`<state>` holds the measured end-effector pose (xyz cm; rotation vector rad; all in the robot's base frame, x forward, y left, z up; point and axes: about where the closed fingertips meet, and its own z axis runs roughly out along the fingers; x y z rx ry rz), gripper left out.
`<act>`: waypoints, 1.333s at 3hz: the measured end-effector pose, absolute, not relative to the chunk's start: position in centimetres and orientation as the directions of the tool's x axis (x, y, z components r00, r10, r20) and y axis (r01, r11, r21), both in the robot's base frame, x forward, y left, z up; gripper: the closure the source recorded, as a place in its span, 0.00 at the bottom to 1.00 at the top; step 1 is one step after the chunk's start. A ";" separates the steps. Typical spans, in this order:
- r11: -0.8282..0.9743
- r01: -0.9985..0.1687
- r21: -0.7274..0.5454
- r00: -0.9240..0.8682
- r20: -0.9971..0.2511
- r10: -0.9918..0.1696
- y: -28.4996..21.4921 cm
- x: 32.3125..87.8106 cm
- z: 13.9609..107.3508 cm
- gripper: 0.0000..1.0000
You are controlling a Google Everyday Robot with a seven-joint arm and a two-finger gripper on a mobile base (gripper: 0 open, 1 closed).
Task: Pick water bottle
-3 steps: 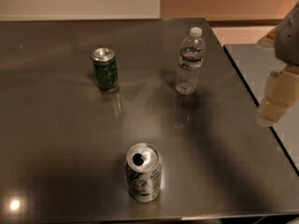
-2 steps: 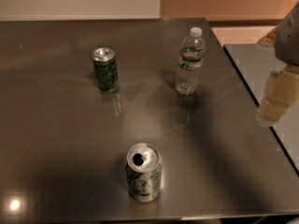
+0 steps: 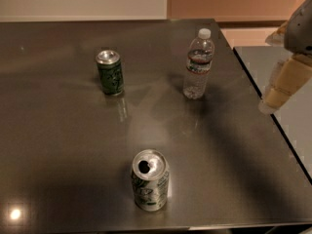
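In the camera view, a dark and shiny worktop [image 3: 58,130] fills most of the scene. The water bottle [image 3: 198,65] stands upright on its far right part, not far from the right edge. Its white cap is on, and a label band goes around its upper body. To the left of it, well apart, a green can [image 3: 110,72] stands upright with the top closed. Nearer to the camera, around the middle of the front part, a silver-white can [image 3: 150,179] stands upright, and its top has an open hole.

The claw [image 3: 280,87] hangs at the right border of the view, beyond the right edge of the worktop and over a lighter surface [image 3: 292,130] beside it. It is well apart from the water bottle and touches nothing. The claw is open.
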<state>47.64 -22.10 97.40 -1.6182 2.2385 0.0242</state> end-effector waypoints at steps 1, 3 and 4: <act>0.384 -0.901 -0.199 -0.289 -0.385 -0.877 -22.1 50.5 97.3 0.00; 0.447 -0.872 -0.198 -0.297 -0.512 -0.806 -20.0 55.5 95.9 0.00; 0.463 -0.869 -0.173 -0.294 -0.571 -0.766 -18.5 57.2 95.4 0.00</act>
